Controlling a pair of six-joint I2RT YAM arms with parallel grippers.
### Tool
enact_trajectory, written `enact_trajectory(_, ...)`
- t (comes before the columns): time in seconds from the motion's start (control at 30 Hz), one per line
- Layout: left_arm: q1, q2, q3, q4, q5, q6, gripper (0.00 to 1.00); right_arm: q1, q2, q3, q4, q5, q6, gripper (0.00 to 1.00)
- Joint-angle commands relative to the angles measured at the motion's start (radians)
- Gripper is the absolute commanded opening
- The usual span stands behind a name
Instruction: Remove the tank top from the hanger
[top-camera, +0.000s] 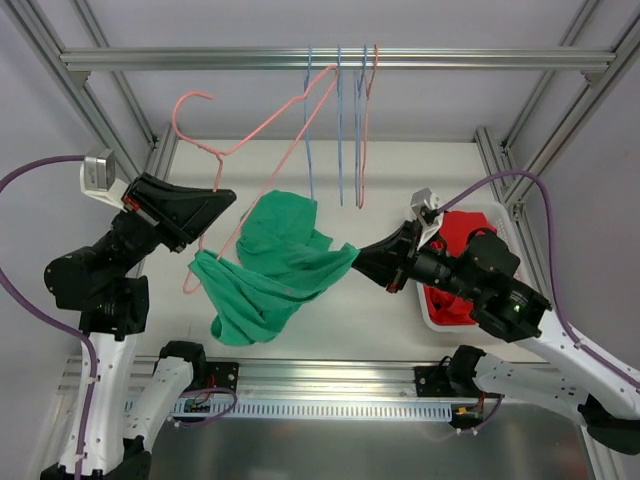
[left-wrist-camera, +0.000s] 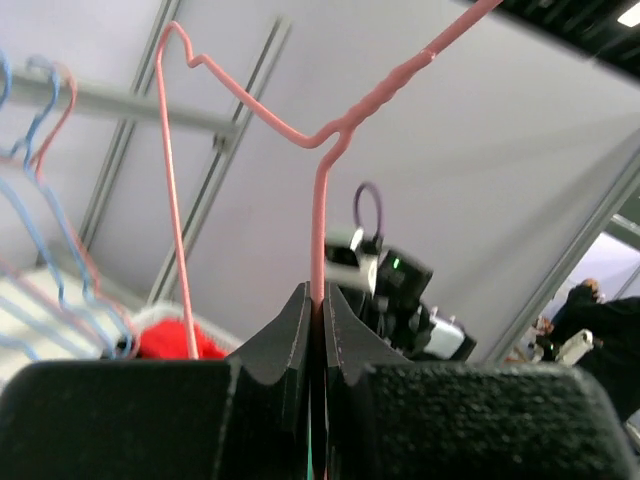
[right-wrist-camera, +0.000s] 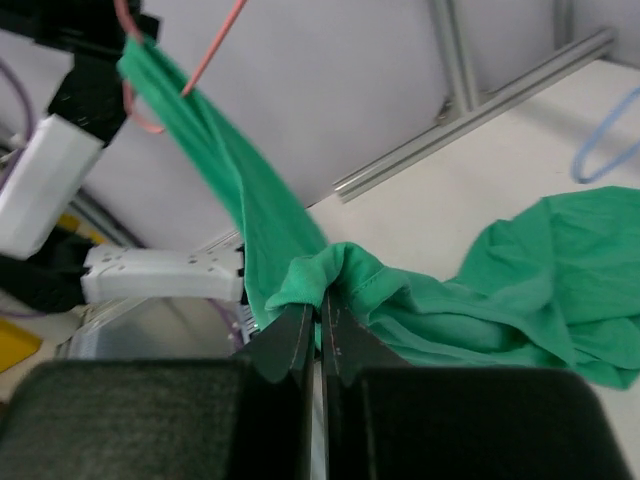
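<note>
Top cam hides only a bit of the pink hanger (top-camera: 262, 130)'s lower bar bc the green tank top (top-camera: 275, 270) covers it. Left wrist cam shows hardly any shirt, mostly wire, spare hangers + the other arm. Right gripper (right-wrist-camera: 320, 315) tips are half buried in a fold of cloth too

Around it: spare hangers (top-camera: 340, 130) dangle off the rail (top-camera: 200, 60) at the back. White bin (top-camera: 433, 315) w/ red cloth (top-camera: 462, 230) sits on the right, w/ the right arm partly over it

Left gripper (left-wrist-camera: 318, 300) is clamped tight on the pink wire, hanger tilted, hook free in the air. Right one is pinched on the top's edge at its right end. Shirt sags btwn the two claws over the table (top-camera: 420, 170), w/ one strap stretched up to the hanger's lower-left corner
</note>
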Motion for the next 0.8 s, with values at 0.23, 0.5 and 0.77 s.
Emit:
enact_trajectory(0.23, -0.155, 0.128, 0.069, 0.545, -0.324, 0.189, 0.0, 0.322, 0.143, 0.019, -0.251, 0.427, -0.032, 0.0)
enact_trajectory(0.5, -0.18, 0.141, 0.004, 0.638, -0.336, 0.304, 0.0, 0.396, 0.193, -0.017, -0.344, 0.555, 0.008, 0.0)
enact_trajectory(0.77, -0.181, -0.244, -0.074, -0.42, -0.641, 0.722, 0.0, 0.399, 0.388, 0.04, -0.275, 0.614, -0.011, 0.0)
